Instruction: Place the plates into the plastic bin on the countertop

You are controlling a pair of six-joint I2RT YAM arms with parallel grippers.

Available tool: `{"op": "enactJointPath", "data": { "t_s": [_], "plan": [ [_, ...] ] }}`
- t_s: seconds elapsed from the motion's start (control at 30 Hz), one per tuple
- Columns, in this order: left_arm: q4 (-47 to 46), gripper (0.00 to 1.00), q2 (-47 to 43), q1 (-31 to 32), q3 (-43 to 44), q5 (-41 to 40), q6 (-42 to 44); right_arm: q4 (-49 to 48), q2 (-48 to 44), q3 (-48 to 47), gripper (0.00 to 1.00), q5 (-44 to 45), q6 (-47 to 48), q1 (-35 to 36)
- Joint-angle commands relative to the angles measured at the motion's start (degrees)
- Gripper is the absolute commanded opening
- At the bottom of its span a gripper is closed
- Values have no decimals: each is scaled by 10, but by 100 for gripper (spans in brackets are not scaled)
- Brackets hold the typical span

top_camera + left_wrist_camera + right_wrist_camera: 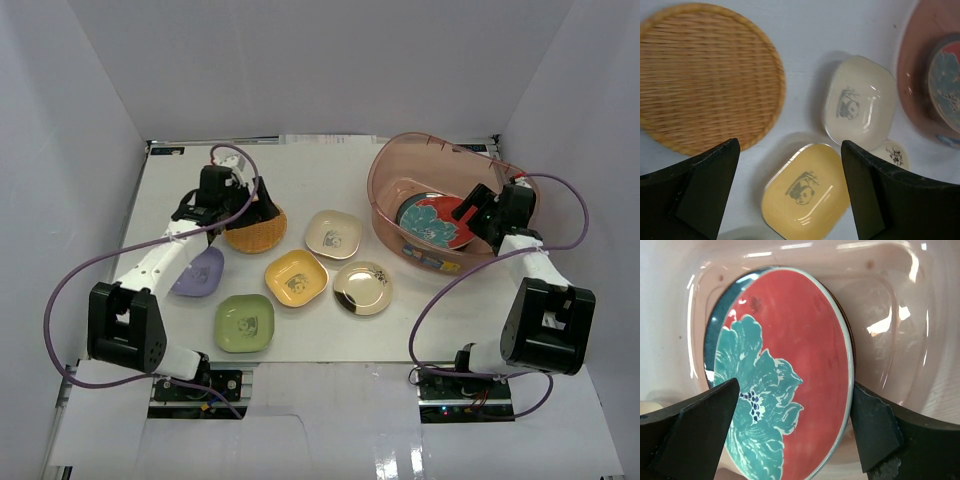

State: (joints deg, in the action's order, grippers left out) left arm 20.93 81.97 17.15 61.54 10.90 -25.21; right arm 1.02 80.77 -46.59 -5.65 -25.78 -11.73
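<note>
The plastic bin (425, 141) stands at the right back of the countertop (330, 165). A red plate with a teal flower (437, 221) lies inside it on a dark teal plate (404, 212). My right gripper (470, 208) hangs open just above the red plate (790, 340), jaws spread over part of its width; the teal rim (710, 340) shows at the left. My left gripper (258, 205) is open and empty above the orange woven plate (255, 232). In the left wrist view the yellow plate (805, 192) lies below the jaws, with the woven plate (705, 75) and cream plate (860, 102) beyond.
On the countertop lie a lavender plate (200, 272), a green plate (244, 323), the yellow plate (296, 277), the cream plate (333, 233) and a gold plate (363, 287). White walls stand on three sides. Purple cables loop beside both arms.
</note>
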Motion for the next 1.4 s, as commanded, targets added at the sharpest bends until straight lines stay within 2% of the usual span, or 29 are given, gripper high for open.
{"op": "enactJointPath", "data": {
  "t_s": [0.0,0.13,0.23,0.27,0.3,0.33,0.37,0.4,0.47,0.93,1.17,1.27,1.37],
  "plan": [
    [10,92,-20,-72,0,-31,-3,-11,-36,-68,93,59,37,30],
    [2,92,-4,-120,-17,-98,-21,-3,-53,-70,100,90,46,60],
    [-4,91,20,-162,-16,-89,-25,-3,-57,-78,83,64,49,73],
    [-5,90,25,-170,-14,-81,-27,-3,-61,-78,76,62,49,79],
    [-10,89,29,-196,-12,-75,-29,-4,-63,-78,61,40,52,96],
    [-12,89,33,-201,-9,-62,-31,-3,-68,-78,60,42,54,104],
    [-12,88,47,-204,-4,-55,-28,-3,-67,-78,62,44,57,110],
    [-9,88,56,-206,2,-50,-26,4,-63,-79,69,43,56,112],
    [-5,87,80,-205,19,-37,-19,8,-64,-70,73,53,56,112],
    [14,82,191,-208,78,-11,-2,-1,-71,-10,74,98,60,101],
    [21,76,245,-208,111,47,8,-3,-116,-38,86,-11,57,106],
    [21,72,266,-209,118,59,9,-21,-140,-34,86,-51,50,116],
    [18,56,286,-212,123,79,1,-37,-158,-19,85,-72,36,155]
  ]
}}
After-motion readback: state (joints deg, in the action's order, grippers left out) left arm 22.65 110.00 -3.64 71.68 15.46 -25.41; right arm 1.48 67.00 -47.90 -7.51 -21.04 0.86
